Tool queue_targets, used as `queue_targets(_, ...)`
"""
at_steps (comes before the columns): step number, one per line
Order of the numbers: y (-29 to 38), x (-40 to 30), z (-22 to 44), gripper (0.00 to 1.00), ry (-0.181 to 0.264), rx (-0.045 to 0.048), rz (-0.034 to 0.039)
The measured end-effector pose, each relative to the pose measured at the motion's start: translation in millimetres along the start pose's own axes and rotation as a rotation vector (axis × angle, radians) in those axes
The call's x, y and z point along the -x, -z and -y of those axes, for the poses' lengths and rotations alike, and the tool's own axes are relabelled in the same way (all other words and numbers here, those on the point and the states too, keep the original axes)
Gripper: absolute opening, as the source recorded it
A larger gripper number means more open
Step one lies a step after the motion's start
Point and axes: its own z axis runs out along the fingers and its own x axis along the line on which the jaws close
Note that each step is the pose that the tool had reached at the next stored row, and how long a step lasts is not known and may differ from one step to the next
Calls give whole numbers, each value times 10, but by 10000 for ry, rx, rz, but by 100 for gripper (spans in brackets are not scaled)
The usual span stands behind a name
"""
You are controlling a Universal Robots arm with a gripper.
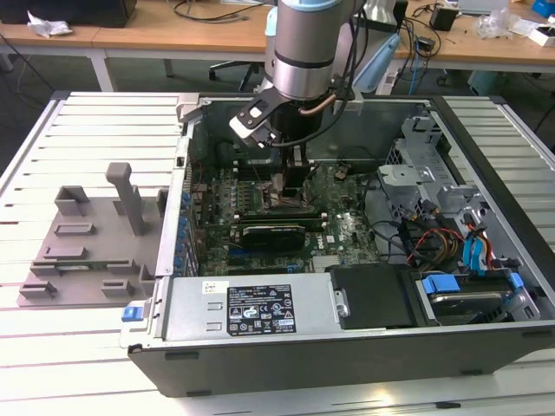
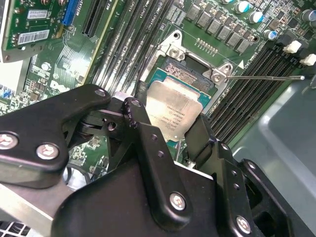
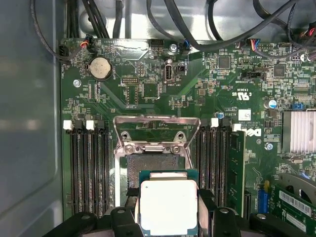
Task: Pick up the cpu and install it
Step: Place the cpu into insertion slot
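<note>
The cpu (image 3: 168, 206), a flat square chip with a silvery top plate and green rim, sits between my gripper's (image 3: 168, 217) black fingers (image 3: 206, 205), which are shut on two of its opposite edges. In the second wrist view the cpu (image 2: 173, 109) hangs tilted just above the open motherboard socket (image 2: 185, 73), covering part of it, with my gripper (image 2: 167, 127) around it. The socket's bare contact field (image 3: 152, 164) shows beyond the chip, and its metal load plate (image 3: 156, 133) is swung open. In the exterior view the gripper (image 1: 291, 186) is down inside the computer case over the motherboard.
Memory slots (image 3: 91, 168) flank the socket on both sides, and the thin socket lever (image 2: 266, 77) sticks out sideways. Cables (image 3: 197, 24) cross above the board. A grey plastic fixture tray (image 1: 87, 251) lies on the slatted table at the exterior view's left of the case wall (image 1: 173, 208).
</note>
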Motion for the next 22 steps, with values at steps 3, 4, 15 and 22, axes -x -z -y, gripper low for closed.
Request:
queue_targets(3,-16,-1,0,55,0,0,0)
queue_targets(4,-21,-1,0,55,-1,0,0)
queue_targets(15,-137,-30,-3,55,0,-1,4)
queue_targets(22,-217,-46,-4,55,-2,1,4)
